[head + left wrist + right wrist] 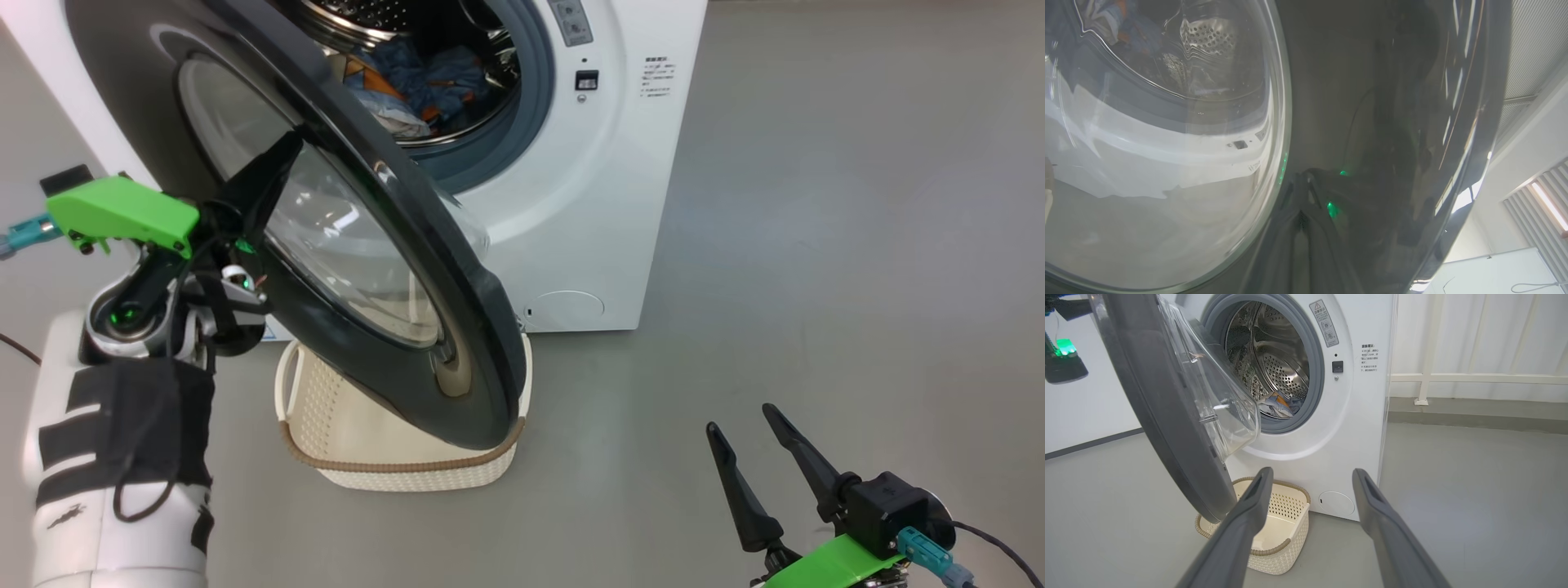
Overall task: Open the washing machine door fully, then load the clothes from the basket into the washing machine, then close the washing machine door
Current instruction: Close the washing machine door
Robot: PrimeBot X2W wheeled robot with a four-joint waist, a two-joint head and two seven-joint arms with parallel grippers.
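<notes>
Left gripper [282, 155]: fingers together, nothing held, tips pressed to outer face of door [482, 327], on black rim just beside the glass. Right gripper [739, 418]: fingers [1249, 522] wide apart, empty, low at right, well apart from washer [604, 204], aimed toward washer front. Door part-open, hinged at left, tilted out across the opening, free edge hanging over basket [408, 472]. Basket on floor, just in front of washer, below door. Clothes [424, 90] inside drum: blue with orange, some white cloth, heaped at drum bottom.
</notes>
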